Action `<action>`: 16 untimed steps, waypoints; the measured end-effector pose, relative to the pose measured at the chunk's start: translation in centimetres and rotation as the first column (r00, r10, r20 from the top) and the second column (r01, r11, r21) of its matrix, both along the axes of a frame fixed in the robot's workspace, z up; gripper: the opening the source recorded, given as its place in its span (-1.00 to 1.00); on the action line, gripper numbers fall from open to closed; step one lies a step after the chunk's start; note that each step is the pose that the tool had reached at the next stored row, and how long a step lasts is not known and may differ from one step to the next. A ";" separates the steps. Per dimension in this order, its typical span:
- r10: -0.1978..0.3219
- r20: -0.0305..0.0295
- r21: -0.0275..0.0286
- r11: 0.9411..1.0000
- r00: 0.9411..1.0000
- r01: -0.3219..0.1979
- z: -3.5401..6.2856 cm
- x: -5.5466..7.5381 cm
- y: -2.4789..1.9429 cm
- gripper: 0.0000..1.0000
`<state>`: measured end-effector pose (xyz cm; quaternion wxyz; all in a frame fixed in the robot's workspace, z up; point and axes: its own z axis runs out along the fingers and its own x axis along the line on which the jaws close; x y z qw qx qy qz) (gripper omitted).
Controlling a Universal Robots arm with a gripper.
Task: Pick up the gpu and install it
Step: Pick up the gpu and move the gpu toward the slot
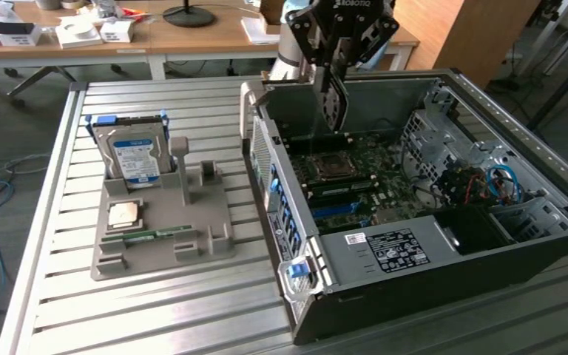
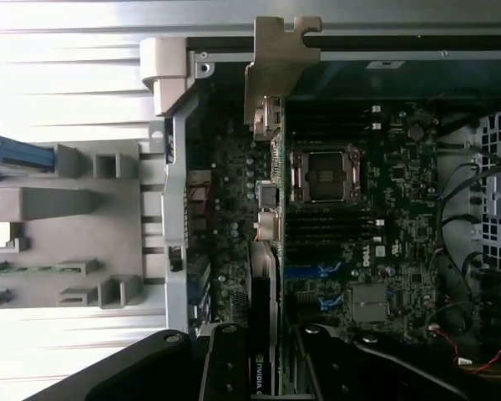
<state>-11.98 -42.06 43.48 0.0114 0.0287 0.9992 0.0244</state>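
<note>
My gripper [image 1: 333,68] hangs over the open computer case [image 1: 521,244] and is shut on the gpu [image 1: 333,103], a dark card held upright on edge above the motherboard [image 1: 368,188]. In the wrist view the gpu [image 2: 264,305] appears edge-on between my fingers [image 2: 225,368], its silver bracket [image 2: 277,79] reaching towards the case's rear wall. The card floats above the board beside the CPU socket [image 2: 326,175], and I cannot tell whether it touches a slot.
A grey holder [image 1: 160,222] on the slatted metal table [image 1: 146,310] carries a hard drive [image 1: 134,155], a CPU chip [image 1: 125,214] and a green memory stick [image 1: 146,235]. Drive cages and cables [image 1: 481,185] fill the case's right side. A wooden desk [image 1: 195,37] stands behind.
</note>
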 end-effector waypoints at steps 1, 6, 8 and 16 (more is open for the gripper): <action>0.000 0.000 0.000 1.000 1.000 0.000 0.00 0.3 0.00 -0.47; 0.000 0.000 0.000 1.000 1.000 0.000 0.00 1.9 0.00 -0.47; 0.000 0.000 0.000 1.000 1.000 0.000 0.00 2.4 0.00 -0.47; 0.000 0.000 0.000 1.000 1.000 0.000 0.00 4.5 0.00 -0.47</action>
